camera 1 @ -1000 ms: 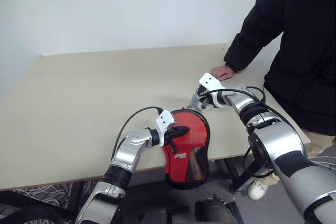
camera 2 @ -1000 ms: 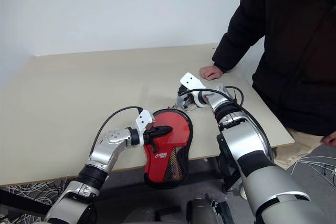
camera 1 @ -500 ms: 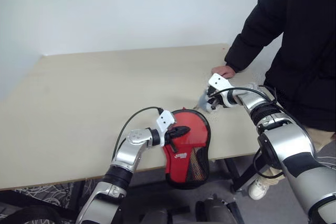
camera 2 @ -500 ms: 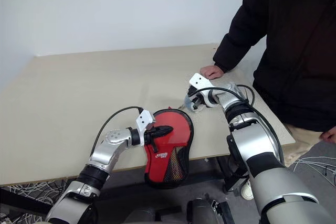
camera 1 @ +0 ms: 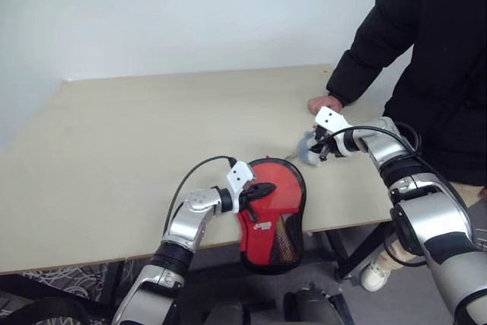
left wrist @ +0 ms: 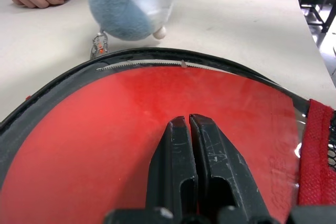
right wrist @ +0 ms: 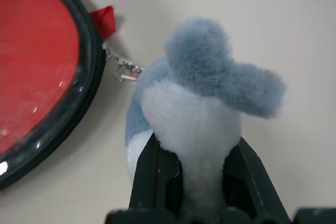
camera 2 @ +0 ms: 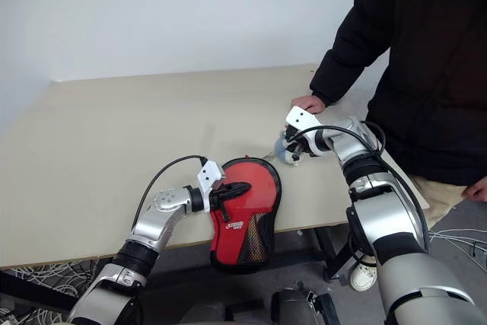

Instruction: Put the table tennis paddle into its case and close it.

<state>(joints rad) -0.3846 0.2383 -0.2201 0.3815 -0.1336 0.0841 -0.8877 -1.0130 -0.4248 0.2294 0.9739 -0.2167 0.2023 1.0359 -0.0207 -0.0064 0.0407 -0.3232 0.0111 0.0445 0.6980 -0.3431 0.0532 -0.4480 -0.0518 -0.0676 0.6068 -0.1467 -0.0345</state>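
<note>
Beige table (camera 1: 114,135): left gripper (camera 1: 262,189) clenched on soft, floppy case (camera 1: 274,215); right gripper (camera 1: 318,150) grasping light plush zip charm (camera 1: 307,148), a good pull point.

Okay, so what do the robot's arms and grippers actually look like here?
Both arms are silver-grey metal with black joint bands. Each wrist carries a small white bracket, and a thin black cable loops above each forearm. The left gripper and the right gripper each have two black fingers.

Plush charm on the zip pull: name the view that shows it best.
Right wrist view: the blue-and-white plush charm sits close up, pinched in the right claw. The left wrist view crops its top; the eye views show a small lump beside the case.
</note>
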